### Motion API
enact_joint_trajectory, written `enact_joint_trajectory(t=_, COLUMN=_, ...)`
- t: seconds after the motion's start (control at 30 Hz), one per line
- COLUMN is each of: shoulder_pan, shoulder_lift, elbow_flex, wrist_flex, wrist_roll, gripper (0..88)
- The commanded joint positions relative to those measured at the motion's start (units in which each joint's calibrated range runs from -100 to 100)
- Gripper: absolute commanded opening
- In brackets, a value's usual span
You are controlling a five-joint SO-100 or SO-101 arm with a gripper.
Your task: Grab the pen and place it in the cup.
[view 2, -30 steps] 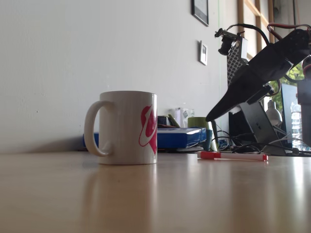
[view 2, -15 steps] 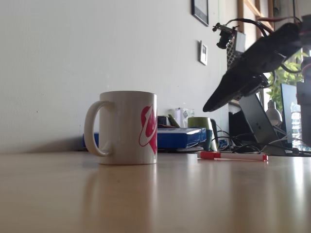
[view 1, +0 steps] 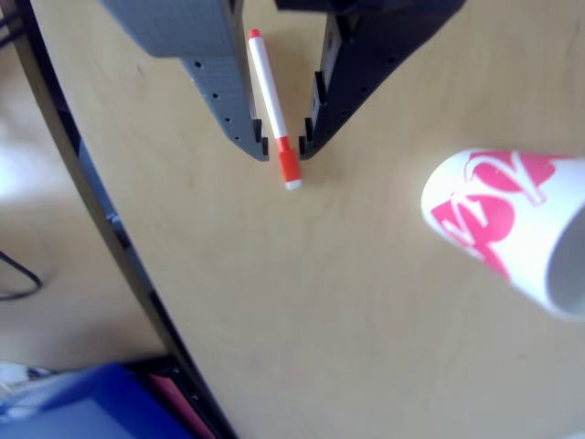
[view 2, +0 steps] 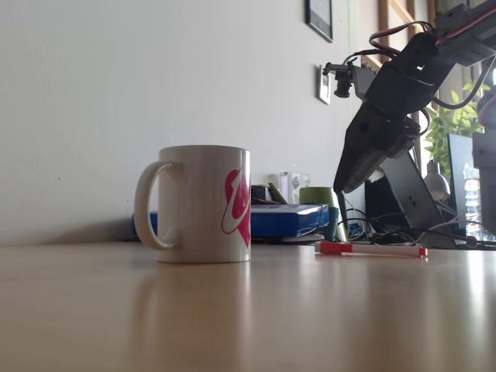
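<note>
Looking down, we see our end effector (view 1: 284, 146) open and empty, one finger on each side of the pen (view 1: 272, 105) lying flat on the bench (view 1: 302, 302); the cup (view 2: 200, 203) stands well apart, upright.

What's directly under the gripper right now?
The pen lies flat on the table, framed between the open fingers of the gripper, which hangs above it. Nothing covers the pen.

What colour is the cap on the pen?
Red, with a white end. The pen's cap shows best in the other view, lying on the table between the open gripper's fingertips.
</note>
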Motion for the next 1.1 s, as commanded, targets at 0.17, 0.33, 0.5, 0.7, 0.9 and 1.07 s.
enact_joint_trajectory(t=0.17, shoulder_pan=-0.5, shoulder_lift=5.3, elbow_flex=-2.9, wrist_flex=0.9, wrist_roll=0.4, gripper=10.5)
enact_joint_trajectory(t=0.33, shoulder_pan=-1.1, shoulder_lift=15.4, elbow_flex=-7.4, wrist_flex=0.9, wrist_roll=0.5, gripper=10.5)
enact_joint_trajectory(t=0.5, shoulder_pan=-2.5, shoulder_lift=19.5, elbow_flex=-9.6, wrist_flex=2.7, wrist_roll=3.3, gripper=10.5)
enact_joint_trajectory(t=0.7, shoulder_pan=-2.5, shoulder_lift=20.2, elbow_flex=-10.4, wrist_flex=4.0, wrist_roll=5.8, gripper=10.5)
enact_joint_trajectory(t=0.9, shoulder_pan=-2.6, shoulder_lift=22.4, elbow_flex=-10.3, wrist_flex=3.4, wrist_roll=7.1, gripper=10.5)
enact_joint_trajectory(t=1.07, shoulder_pan=-2.5, shoulder_lift=25.1, elbow_flex=-11.7, wrist_flex=4.0, wrist_roll=7.7, gripper=10.5)
